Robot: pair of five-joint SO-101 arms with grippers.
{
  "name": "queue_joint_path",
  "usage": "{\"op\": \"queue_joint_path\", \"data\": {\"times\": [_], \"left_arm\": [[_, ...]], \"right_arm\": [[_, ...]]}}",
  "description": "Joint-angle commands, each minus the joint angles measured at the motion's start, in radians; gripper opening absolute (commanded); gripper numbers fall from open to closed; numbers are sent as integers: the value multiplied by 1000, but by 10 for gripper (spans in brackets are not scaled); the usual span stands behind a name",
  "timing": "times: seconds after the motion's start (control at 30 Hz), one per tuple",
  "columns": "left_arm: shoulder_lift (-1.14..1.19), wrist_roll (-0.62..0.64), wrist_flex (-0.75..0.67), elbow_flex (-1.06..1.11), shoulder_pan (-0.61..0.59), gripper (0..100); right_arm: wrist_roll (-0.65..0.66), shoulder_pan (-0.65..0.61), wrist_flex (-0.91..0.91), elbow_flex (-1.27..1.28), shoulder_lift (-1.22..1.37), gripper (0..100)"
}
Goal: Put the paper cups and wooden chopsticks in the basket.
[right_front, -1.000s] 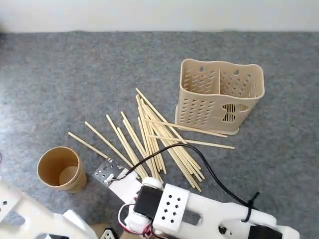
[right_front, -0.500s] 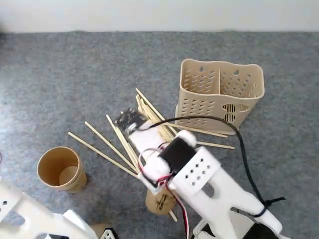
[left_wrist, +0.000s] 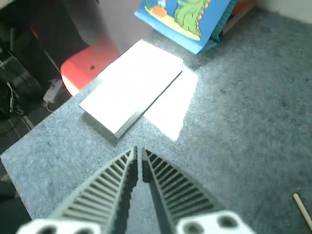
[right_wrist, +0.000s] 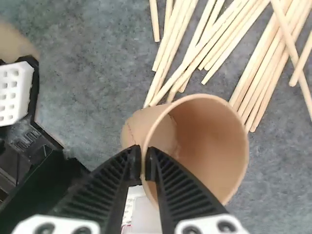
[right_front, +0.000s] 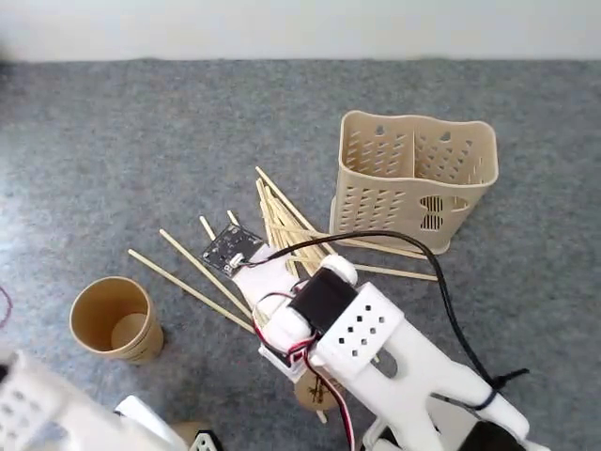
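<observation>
We are seeing tan paper cups (right_front: 111, 318), pale chopsticks (right_front: 274, 209), a cream basket (right_front: 376, 202) (dotted with holes), speckled grey carpet (right_front: 141, 141).

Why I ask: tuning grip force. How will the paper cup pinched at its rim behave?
The paper cup is probably light: the right gripper holds it by one thin wall alone. That wall likely flexes or creases under a hard squeeze. Held at its rim, it may swing or tilt.

Right arm (right_front: 376, 343): white printed shell, dotted hole pattern, black servo (right_front: 319, 301), looping black cable (right_front: 441, 282), red-and-white wires (right_front: 280, 346). Left gripper (left_wrist: 138, 152), right gripper (right_wrist: 141, 148): dark ribbed fingers (left_wrist: 165, 180) tapering to tips; white mount behind fingers, round screw holes.
</observation>
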Motion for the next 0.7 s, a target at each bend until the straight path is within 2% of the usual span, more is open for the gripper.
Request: {"op": "queue_joint_path", "data": {"times": [0.0,0.2,0.4,0.57,0.67], "left_arm": [[-160,-8,-21,-16,-3,15],[-359,-6,-21,73,-3,15],[-497,-5,-26,239,-3,15],[-597,-2,-91,401,-3,15],[-657,2,-164,503,-72,15]], "right_arm": [[-25,-10,27,-46,-4,8],[-18,-16,-5,-124,-71,8],[184,-13,-139,-127,-223,8],[301,-16,-254,-127,-255,8],[350,-16,-332,-126,-254,8]]}}
